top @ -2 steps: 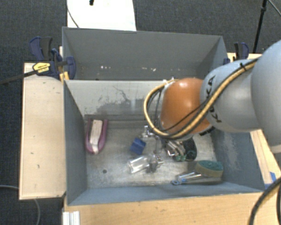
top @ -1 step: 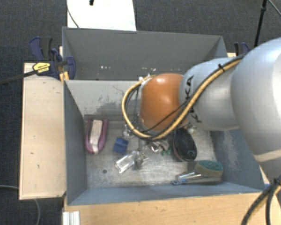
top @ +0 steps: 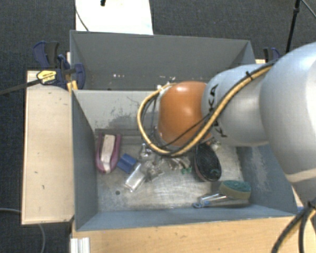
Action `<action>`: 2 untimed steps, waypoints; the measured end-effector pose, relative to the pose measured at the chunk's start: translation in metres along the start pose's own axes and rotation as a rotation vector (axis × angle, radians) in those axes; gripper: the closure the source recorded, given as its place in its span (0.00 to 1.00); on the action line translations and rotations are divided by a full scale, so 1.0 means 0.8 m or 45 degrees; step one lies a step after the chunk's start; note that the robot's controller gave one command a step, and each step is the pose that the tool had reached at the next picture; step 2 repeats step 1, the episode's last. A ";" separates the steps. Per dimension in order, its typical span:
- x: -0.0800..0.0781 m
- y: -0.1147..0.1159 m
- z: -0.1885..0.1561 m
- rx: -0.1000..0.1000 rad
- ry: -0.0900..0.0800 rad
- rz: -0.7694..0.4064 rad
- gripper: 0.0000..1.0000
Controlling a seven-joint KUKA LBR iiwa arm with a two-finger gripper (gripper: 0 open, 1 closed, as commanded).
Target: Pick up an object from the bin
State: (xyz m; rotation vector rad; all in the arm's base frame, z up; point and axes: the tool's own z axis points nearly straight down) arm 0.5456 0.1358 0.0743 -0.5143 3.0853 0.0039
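Orange wrist cover (top: 181, 112) masks the claw (top: 154, 166) — state untellable — beside clear bottle (top: 134, 181) and blue block (top: 126, 163).

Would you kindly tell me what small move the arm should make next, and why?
Probably a slight shift toward the view's lower left, then down: the hand is low, and the clear plastic piece lies just beside it, nearer than the blue block or the black round thing.

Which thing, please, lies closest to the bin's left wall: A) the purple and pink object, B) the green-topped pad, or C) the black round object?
A: the purple and pink object lies against the left wall of the bin, while the black round object and the green-topped pad lie towards the right.
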 end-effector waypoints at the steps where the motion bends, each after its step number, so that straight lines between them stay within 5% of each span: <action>1: 0.066 0.044 -0.203 0.000 0.006 -0.094 1.00; 2: 0.066 0.044 -0.203 0.000 0.006 -0.094 1.00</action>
